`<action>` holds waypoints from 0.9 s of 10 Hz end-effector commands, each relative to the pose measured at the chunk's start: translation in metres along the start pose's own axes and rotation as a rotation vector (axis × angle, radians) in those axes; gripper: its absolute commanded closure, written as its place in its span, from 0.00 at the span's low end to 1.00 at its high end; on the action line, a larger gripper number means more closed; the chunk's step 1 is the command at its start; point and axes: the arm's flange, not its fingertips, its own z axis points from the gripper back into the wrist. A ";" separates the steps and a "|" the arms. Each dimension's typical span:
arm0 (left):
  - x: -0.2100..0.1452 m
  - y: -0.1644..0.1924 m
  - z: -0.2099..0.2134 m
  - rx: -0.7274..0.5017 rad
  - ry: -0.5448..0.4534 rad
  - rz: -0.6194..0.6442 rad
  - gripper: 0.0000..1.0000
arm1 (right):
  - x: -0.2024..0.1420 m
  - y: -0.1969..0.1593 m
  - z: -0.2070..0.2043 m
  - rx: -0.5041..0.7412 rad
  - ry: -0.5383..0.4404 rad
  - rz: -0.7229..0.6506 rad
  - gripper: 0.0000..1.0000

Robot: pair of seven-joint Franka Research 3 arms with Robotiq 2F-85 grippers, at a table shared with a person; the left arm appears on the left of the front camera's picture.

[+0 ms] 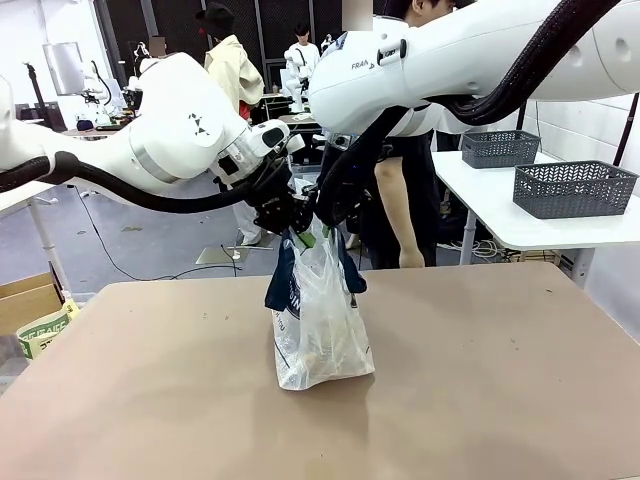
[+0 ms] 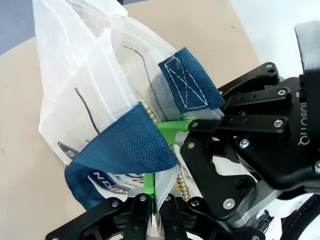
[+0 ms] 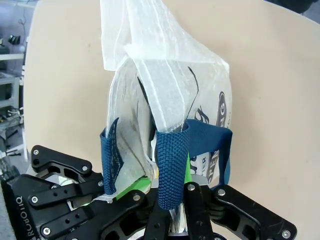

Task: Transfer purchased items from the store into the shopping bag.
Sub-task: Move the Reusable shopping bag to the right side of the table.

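The shopping bag (image 1: 320, 320), translucent white plastic with navy strap handles, stands on the middle of the tan table (image 1: 500, 380). My left gripper (image 1: 290, 220) is shut on its top edge from the left. My right gripper (image 1: 326, 222) is shut on the top edge from the right, close beside it. In the left wrist view my own gripper (image 2: 152, 200) pinches the plastic of the bag (image 2: 85, 85) below a navy handle (image 2: 125, 145). The right wrist view has my own gripper (image 3: 172, 205) clamped on the bag (image 3: 165, 75) beside a navy strap (image 3: 171, 165). The purchased items show only as dim pale shapes (image 1: 322, 352) low in the bag.
A person (image 1: 400, 200) stands just behind the table's far edge. At the right, a white side table (image 1: 500, 215) carries two dark grey lattice baskets (image 1: 575, 188). A cardboard box (image 1: 28, 300) sits off the left edge.
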 end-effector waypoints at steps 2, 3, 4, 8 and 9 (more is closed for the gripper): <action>0.005 0.000 0.004 -0.056 -0.009 -0.031 1.00 | 0.005 0.003 0.000 0.023 -0.026 -0.029 1.00; 0.005 -0.001 0.004 -0.057 -0.009 -0.041 1.00 | 0.005 0.004 0.001 0.028 -0.025 -0.024 1.00; 0.004 -0.002 0.005 -0.068 -0.005 -0.053 0.81 | 0.005 0.005 0.000 0.038 -0.022 -0.011 0.81; 0.000 -0.011 0.016 -0.125 -0.023 -0.098 0.05 | 0.006 0.004 0.001 0.035 -0.020 -0.009 0.04; -0.001 -0.013 0.018 -0.128 -0.027 -0.107 0.00 | 0.008 0.003 0.000 0.037 -0.020 -0.013 0.00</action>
